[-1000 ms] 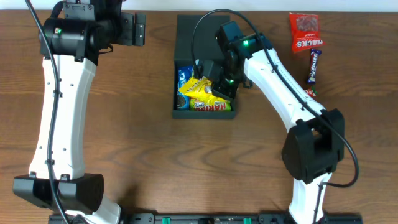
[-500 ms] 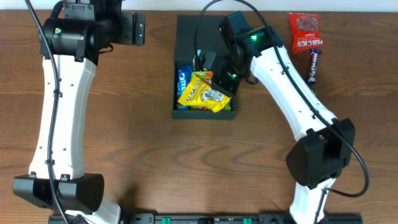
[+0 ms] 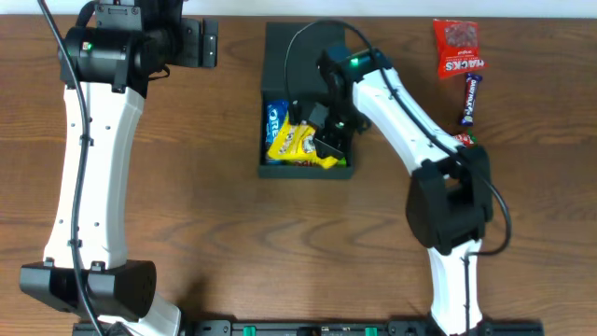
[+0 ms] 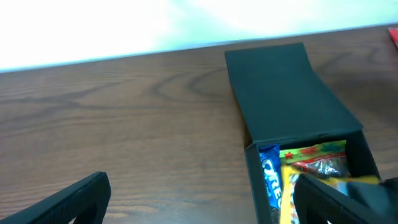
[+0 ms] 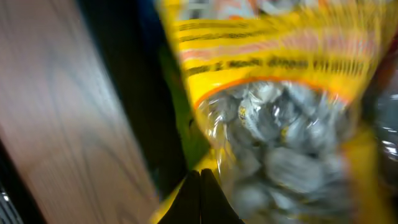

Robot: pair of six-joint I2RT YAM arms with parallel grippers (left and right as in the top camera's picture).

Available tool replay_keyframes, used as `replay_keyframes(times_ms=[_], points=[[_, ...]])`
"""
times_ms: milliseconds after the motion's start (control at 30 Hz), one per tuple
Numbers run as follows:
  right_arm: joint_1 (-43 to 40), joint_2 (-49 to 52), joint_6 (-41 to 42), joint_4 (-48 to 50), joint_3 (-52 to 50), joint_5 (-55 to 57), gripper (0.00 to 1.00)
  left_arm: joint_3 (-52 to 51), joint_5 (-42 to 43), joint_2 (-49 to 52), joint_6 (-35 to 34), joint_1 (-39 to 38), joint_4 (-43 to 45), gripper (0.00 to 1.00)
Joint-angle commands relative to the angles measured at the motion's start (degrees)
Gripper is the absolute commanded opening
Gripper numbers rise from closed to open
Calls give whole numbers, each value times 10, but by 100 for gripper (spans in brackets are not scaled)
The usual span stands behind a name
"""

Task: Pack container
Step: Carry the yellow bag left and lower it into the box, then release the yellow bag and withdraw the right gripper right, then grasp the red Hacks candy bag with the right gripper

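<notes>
Starting overhead: got the container [image 3: 280, 65] sitting at the back-middle of the bench [image 3: 205, 224], flap lid laid open toward the far edge. Inside, a blue Oreo pack [image 3: 276, 117] along the left wall and a yellow packet [image 3: 295, 145] next to it. Right fingers [image 3: 326, 147] reaching down into the box, right over the yellow packet's right side, well within the walls. Left fingers [image 3: 211, 45] way off to the left of the container, near the back edge, nothing near them. Over on the right, a red Hacks bag [image 3: 458, 49] and a dark candy bar [image 3: 471, 101] lying outside on the wood.

Left wrist next: looking across the bench at the container [image 4: 280, 87] from the side, lid flat behind it, Oreo pack and yellow packet peeking out. Left fingers [image 4: 68, 199] spread wide, holding nothing, box well ahead of them and apart.

Right wrist: pretty blurry. Right fingers [image 5: 194, 199] pressed fully together into a point, tip right at the lower-left edge of the yellow packet [image 5: 280, 137]. Can't tell whether any wrapper is actually pinched. Dark container wall [image 5: 124, 81] just left of the tips, wood beyond it.
</notes>
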Motion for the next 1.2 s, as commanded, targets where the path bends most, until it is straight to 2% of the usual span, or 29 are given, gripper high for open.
replay_keyframes(times_ms=[0, 267, 533, 600, 667, 700, 733, 800, 867, 900, 967, 1000, 1167], points=[[-4, 20, -3, 1, -2, 34, 1, 6, -3, -7, 13, 2, 1, 95], [-9, 24, 23, 11, 3, 75, 1, 6, -2, -7, 26, 2, 1, 95], [-38, -96, -6, 26, 61, -16, 1, 6, -2, -7, 26, 2, 4, 95], [-70, -110, 31, 61, 61, -11, 1, 6, -2, -7, 26, 2, 3, 95], [-112, -113, 107, 100, 61, 6, 2, 6, -2, -7, 26, 2, 2, 95], [-134, -111, 151, 118, 60, 20, 8, 6, -2, -7, 26, 2, 0, 95], [-161, -108, 206, 140, 59, 40, 21, 6, -2, -7, 26, 2, -1, 95], [-207, -101, 298, 183, 54, 83, 29, 6, -2, -7, 26, 2, -1, 95], [-254, -93, 363, 234, 48, 123, 59, 6, -2, -7, 26, 2, 1, 95], [-276, -86, 367, 261, 48, 124, 74, 6, -2, -7, 26, 2, 1, 95], [-298, -68, 350, 316, 48, 124, 94, 6, -2, -7, 26, 2, 0, 95], [-304, -58, 334, 349, 48, 128, 99, 6, -2, -7, 26, 2, 0, 95], [-301, 19, 324, 517, 48, 207, 99, 6, -2, -7, 26, 2, -3, 95]])
